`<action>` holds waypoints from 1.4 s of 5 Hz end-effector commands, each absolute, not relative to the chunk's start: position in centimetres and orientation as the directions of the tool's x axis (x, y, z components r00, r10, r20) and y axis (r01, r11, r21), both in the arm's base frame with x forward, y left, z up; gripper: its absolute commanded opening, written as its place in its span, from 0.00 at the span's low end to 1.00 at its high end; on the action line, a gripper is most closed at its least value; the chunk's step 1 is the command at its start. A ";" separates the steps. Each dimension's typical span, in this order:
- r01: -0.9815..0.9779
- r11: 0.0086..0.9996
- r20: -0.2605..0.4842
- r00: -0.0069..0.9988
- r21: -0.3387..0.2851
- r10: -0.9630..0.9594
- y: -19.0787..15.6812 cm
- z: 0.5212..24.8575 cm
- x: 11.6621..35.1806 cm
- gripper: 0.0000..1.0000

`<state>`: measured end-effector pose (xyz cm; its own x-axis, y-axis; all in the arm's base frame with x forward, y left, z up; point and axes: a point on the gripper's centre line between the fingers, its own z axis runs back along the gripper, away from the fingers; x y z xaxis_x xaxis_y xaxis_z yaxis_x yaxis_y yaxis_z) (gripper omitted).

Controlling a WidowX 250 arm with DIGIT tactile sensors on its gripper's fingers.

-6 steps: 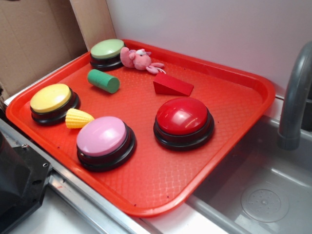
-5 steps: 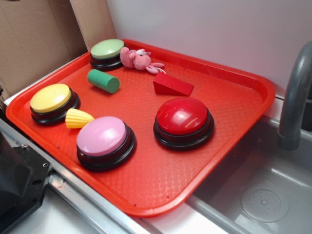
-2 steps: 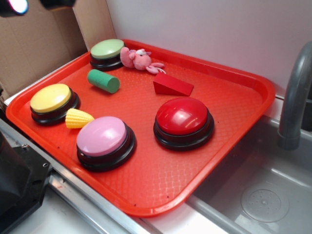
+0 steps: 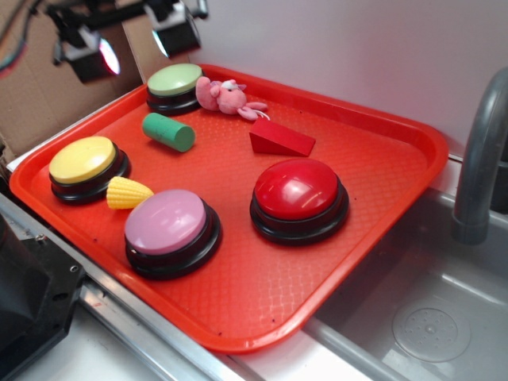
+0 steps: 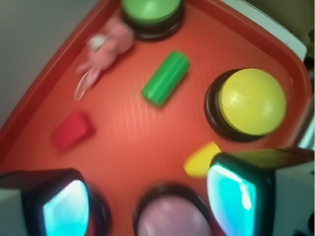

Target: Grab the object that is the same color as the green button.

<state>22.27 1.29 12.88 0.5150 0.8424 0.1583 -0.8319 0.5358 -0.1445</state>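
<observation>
The object, a small green cylinder (image 4: 168, 132), lies on its side on the red tray (image 4: 381, 159), just in front of the pale green button (image 4: 175, 81) at the tray's far left corner. My gripper (image 4: 131, 44) hangs open high above the tray's far left edge, with nothing between its fingers. In the blurred wrist view the cylinder (image 5: 166, 78) lies ahead of the open gripper (image 5: 150, 201), and the green button (image 5: 152, 11) is at the top edge.
On the tray also stand a yellow button (image 4: 83, 163), a pink button (image 4: 171, 226) and a red button (image 4: 300, 194). A yellow corn piece (image 4: 127, 193), a red wedge (image 4: 279, 138) and a pink plush toy (image 4: 226, 97) lie there too. A sink (image 4: 429, 317) with a faucet (image 4: 480, 159) is at the right.
My gripper has come into the exterior view from the top left and moved right and lower over the tray's far left corner. The objects on the tray have not moved.
</observation>
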 end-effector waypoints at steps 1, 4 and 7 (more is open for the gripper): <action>-0.923 0.361 0.285 0.313 -0.133 0.906 6.0 8.4 25.5 1.00; -0.982 0.128 0.256 0.088 -0.142 0.963 9.3 3.7 26.8 1.00; -0.973 0.193 0.238 0.160 -0.126 0.958 9.8 3.4 27.1 0.00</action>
<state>27.33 8.06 1.76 0.1880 0.9587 0.2132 -0.9745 0.2092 -0.0814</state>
